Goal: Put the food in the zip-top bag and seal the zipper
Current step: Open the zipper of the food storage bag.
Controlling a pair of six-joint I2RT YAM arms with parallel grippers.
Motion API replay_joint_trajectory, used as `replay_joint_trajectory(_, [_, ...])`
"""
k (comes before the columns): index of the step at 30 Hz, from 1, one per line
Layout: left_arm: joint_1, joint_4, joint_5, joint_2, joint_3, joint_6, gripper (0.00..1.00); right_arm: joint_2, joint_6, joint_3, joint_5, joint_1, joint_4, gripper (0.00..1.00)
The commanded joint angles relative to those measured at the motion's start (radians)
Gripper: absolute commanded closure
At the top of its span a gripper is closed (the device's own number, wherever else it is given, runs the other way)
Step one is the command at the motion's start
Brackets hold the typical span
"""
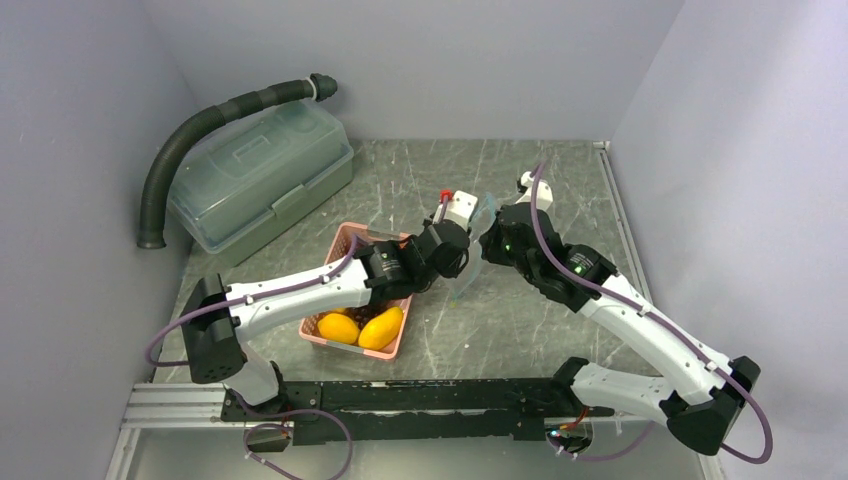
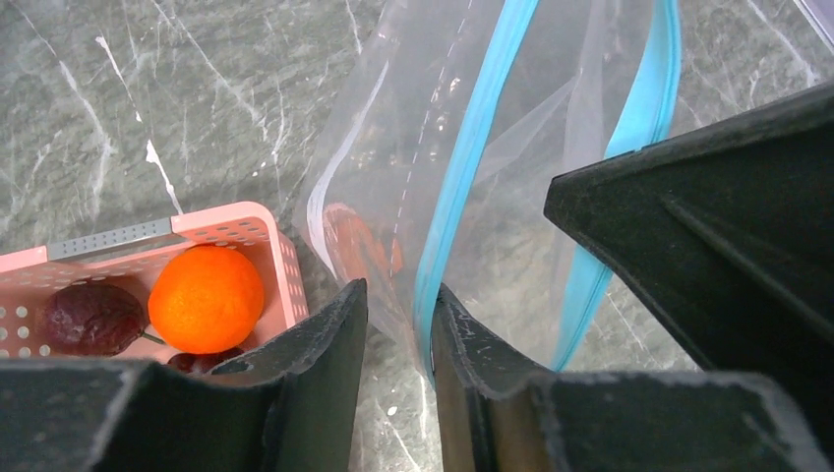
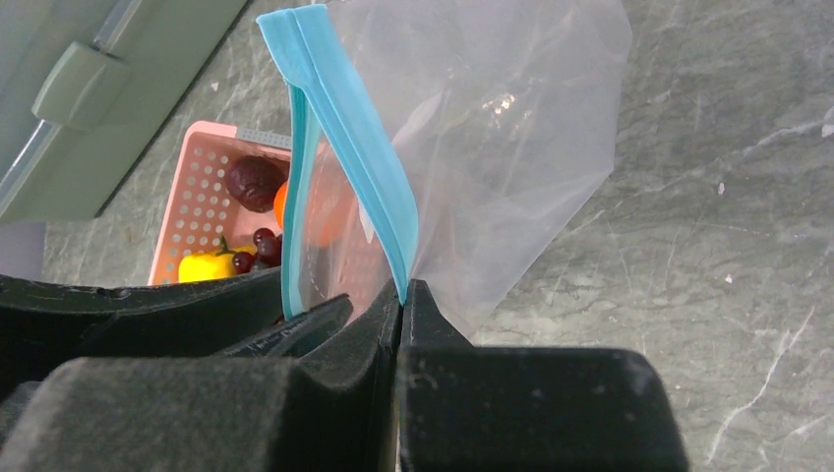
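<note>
The zip-top bag is held up over the desk, just beside the pink basket, with its mouth spread between the two claws. The right claw is pressed together on one teal strip of the zipper. The fingers of the left claw are seen slightly apart. The other strip runs down between them and lies against one finger. The food is found in the basket. The orange and the dark reddish-purple fruit are touching at the far end. The grapes are set next to them. Two yellow mango pieces are seen at the near end.
</note>
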Motion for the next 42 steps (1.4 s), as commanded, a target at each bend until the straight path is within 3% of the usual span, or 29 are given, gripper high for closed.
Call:
replay_joint_trajectory(1, [-0.014, 0.034, -0.041, -0.003, 0.051, -0.011, 0.67, -0.01, 0.0, -0.015, 0.005, 0.004, 0.013, 1.0])
replay_joint_trajectory(3, [-0.017, 0.035, -0.04, -0.006, 0.054, -0.005, 0.71, -0.008, 0.0, -0.018, 0.003, 0.003, 0.015, 1.0])
replay_joint_trajectory(7, [-0.02, 0.021, -0.057, -0.011, 0.07, 0.0, 1.0, -0.007, -0.001, -0.018, 0.002, 0.004, 0.013, 1.0])
replay_joint_trajectory(22, [-0.02, -0.041, -0.088, -0.052, 0.178, 0.142, 1.0, -0.055, -0.052, 0.062, -0.031, 0.004, -0.044, 1.0])
replay_joint_trajectory(34, [-0.02, -0.3, -0.177, -0.115, 0.312, 0.238, 1.0, 0.017, -0.089, 0.14, -0.175, 0.003, 0.007, 1.0])
replay_joint_trajectory(42, [-0.02, -0.527, -0.315, -0.212, 0.351, 0.203, 1.0, 0.11, -0.09, 0.145, -0.307, 0.004, 0.106, 1.0])
